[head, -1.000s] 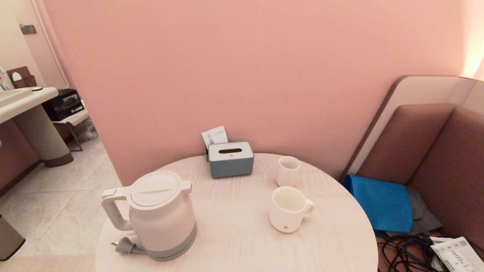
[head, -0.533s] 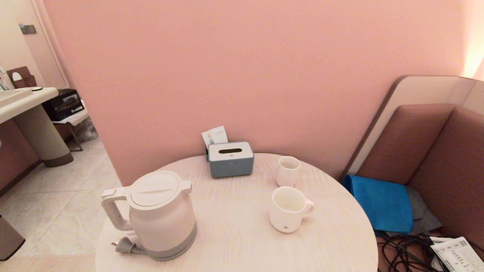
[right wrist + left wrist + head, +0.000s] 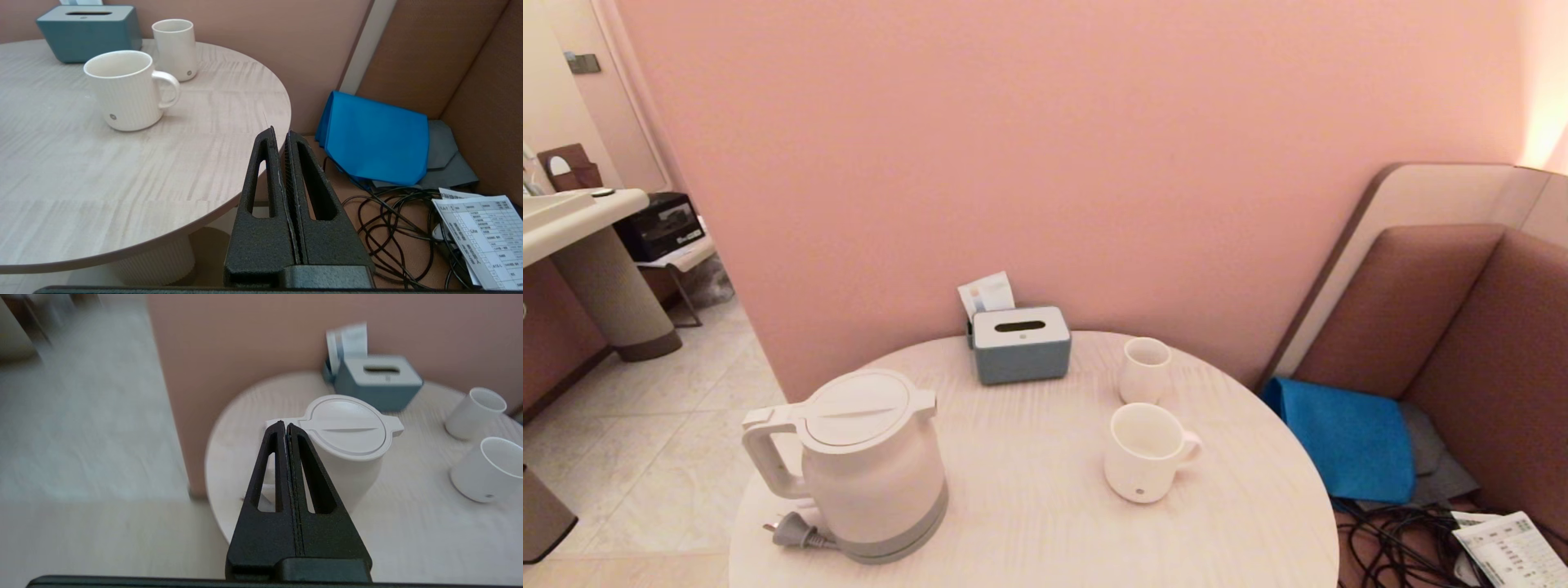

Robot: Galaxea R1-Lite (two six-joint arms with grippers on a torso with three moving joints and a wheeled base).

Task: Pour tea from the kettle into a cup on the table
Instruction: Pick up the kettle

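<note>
Moved: nothing on the table since the earlier head pictures; kettle, both cups and box sit in the same spots.
Table: round, pale wood top.
Kettle: white, lid on, at about 8 o'clock on the table, standing on its grey base; handle toward 9 o'clock, spout toward 3 o'clock.
Plug: grey, lying just beside the base.
Cup: wide white mug at about 3 o'clock, upright, handle toward 3 o'clock; looks empty.
Small cup: no handle, at about 1 o'clock, just behind the mug, not touching.
Tissue box: blue-grey, at 12 o'clock by the pink wall.
Left gripper: fingers pressed together, holding nothing; up in the air near the kettle's handle side, not touching.
Right gripper: fingers pressed together, holding nothing; off the table's edge at about 4 o'clock, above the cables.
Blue cloth: on the seat past 3 o'clock.
</note>
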